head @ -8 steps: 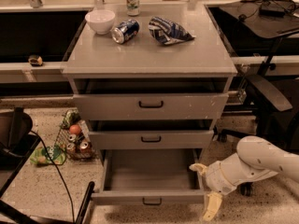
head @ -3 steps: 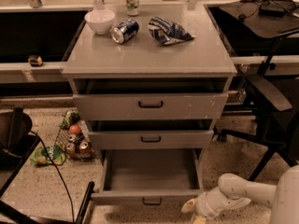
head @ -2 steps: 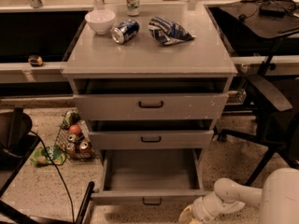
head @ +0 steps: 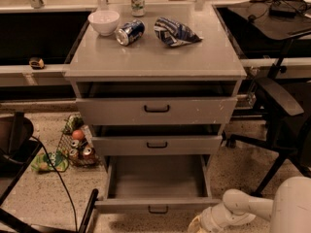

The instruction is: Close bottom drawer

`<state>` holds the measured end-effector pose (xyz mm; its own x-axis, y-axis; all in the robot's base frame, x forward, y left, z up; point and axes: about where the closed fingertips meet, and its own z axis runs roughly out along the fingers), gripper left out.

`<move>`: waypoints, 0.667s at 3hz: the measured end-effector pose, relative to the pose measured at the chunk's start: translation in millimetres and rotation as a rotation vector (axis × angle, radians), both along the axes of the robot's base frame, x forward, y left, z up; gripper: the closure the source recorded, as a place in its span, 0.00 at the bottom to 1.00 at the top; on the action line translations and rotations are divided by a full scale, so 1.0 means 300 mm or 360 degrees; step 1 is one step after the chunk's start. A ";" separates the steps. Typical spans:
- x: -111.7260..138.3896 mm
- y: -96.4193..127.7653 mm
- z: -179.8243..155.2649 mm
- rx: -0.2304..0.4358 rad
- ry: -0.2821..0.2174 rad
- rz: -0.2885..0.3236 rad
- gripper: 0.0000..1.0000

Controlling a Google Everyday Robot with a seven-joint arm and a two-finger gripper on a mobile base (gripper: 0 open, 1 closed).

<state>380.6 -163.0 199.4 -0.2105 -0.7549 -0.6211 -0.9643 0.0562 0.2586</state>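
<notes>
Grey bottom drawer (head: 158, 205) pulled out at cabinet (head: 155, 64) base, front panel running left-right. I see gripper (head: 195, 225) low, just right-front of panel, probably apart from it; grip state cannot tell. Push rearward.

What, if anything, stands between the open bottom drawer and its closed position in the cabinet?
Nothing visible: the bottom drawer looks bare inside, its path into the cabinet open. The gripper sits low, right of its front panel.

Claw (head: 196, 225) seemingly right of bottom drawer (head: 156, 177)
</notes>
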 end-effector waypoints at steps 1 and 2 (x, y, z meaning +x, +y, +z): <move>0.060 -0.047 -0.053 -0.0178 -0.0172 0.0009 1.00; 0.154 -0.100 -0.082 -0.0324 -0.0335 0.0065 1.00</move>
